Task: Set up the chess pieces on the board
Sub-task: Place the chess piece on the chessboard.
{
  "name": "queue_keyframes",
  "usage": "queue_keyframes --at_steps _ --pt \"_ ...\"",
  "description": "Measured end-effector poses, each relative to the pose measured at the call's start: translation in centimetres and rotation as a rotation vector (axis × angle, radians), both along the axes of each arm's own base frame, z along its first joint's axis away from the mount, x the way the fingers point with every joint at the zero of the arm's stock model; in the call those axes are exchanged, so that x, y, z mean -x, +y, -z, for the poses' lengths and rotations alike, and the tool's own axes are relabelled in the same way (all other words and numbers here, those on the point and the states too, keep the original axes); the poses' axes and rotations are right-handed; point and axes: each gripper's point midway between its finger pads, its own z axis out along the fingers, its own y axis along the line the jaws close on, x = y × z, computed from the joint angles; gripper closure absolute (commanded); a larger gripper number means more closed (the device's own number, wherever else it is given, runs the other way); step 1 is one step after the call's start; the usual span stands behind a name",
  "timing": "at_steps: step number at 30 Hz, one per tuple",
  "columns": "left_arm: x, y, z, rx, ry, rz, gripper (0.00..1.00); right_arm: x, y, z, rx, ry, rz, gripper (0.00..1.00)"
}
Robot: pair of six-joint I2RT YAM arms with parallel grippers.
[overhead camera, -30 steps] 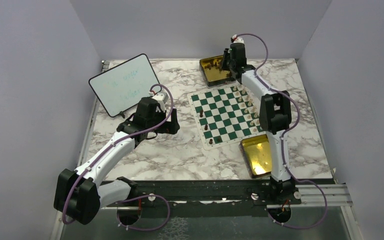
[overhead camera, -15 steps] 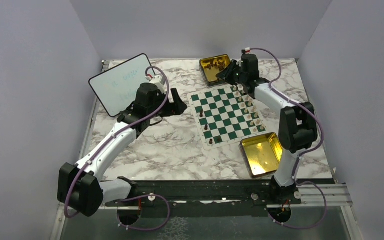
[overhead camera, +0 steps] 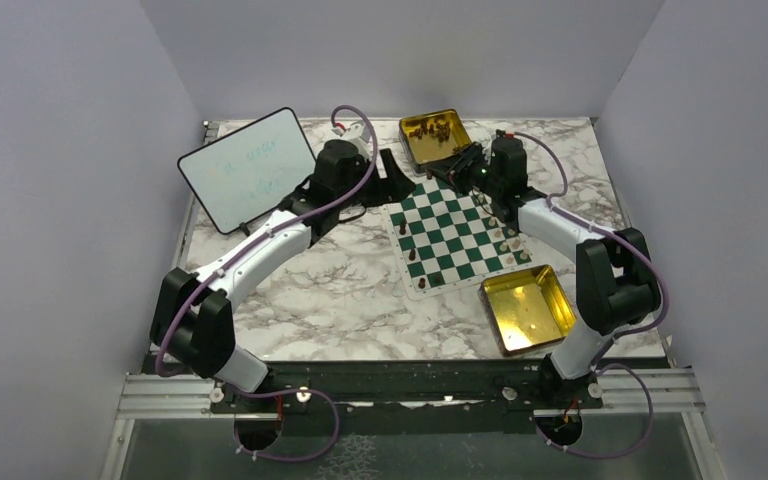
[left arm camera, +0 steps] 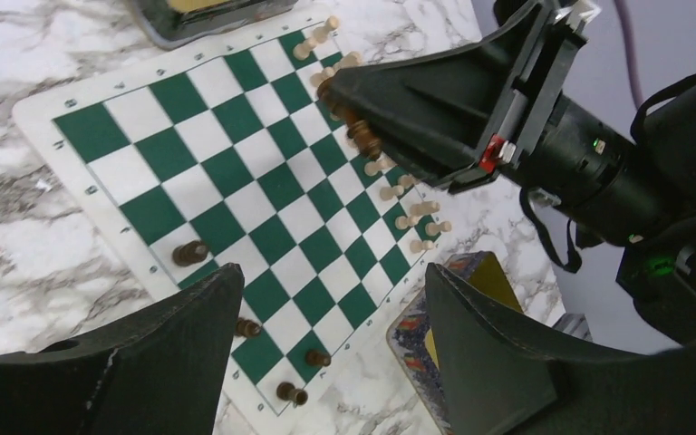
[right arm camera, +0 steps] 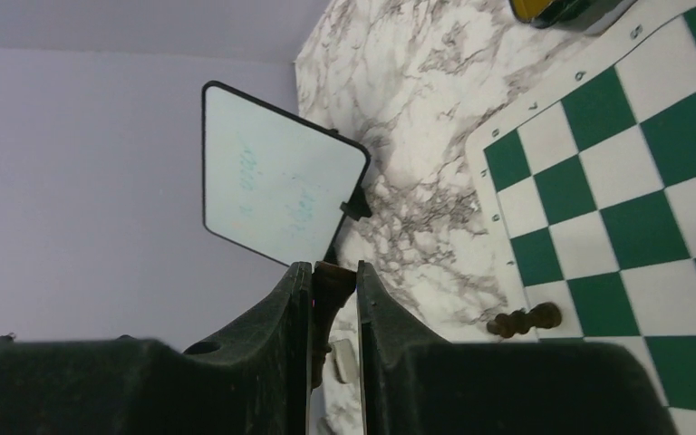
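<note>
Plainly the right gripper (right arm camera: 333,268) is pressed onto a dark piece (right arm camera: 329,294), which sits pinched between its fingertips and hangs over the far corner of the board (overhead camera: 450,228). The left gripper (left arm camera: 331,281) hovers over the board's far left corner with its jaws spread wide and nothing between them. Cream pieces (overhead camera: 500,228) stand in a double line along the board's right edge, and a few dark pieces (left arm camera: 190,252) stand along the left edge. More dark ones lie in the far tin (overhead camera: 430,132), just beyond the board, while the near tin (overhead camera: 525,308) sits at the board's near right corner. These figures look light, hard and smooth, turned narrow at the neck and broad at the foot, so I judge they will slip or pivot in a loose pinch and topple at a slight knock. The best hold is probably across the upper body, fingers square to the stem, with the foot left free to meet its square flat. The mat looks thin and may slide on the marble if it is dragged. Setting down near a neighbour calls for a straight, gentle descent.
</note>
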Motion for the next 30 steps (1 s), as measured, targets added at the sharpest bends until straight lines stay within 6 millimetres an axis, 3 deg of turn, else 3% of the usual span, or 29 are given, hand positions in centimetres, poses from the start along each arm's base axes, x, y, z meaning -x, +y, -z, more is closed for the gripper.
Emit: queue_keyframes --at_steps 3,7,19,26,30 --pt "-0.2 -2.3 -0.3 -0.032 -0.048 0.020 0.27 1.1 0.4 -0.6 -0.080 0.028 0.015 0.83" --pt "-0.7 -3.7 -0.2 -0.087 -0.101 0.008 0.30 1.8 0.8 -1.2 -0.156 0.061 0.029 0.83" --pt "-2.2 -5.3 -1.1 -0.182 -0.238 -0.056 0.38 2.4 0.7 -4.2 -0.247 0.053 0.057 0.84" --pt "-2.4 -6.1 -0.5 -0.192 -0.256 -0.055 0.43 2.8 0.6 -3.6 -0.260 0.072 0.063 0.83" --pt "-2.7 -6.3 -0.5 -0.195 -0.268 -0.061 0.50 2.9 0.7 -3.7 -0.261 0.072 0.060 0.83"
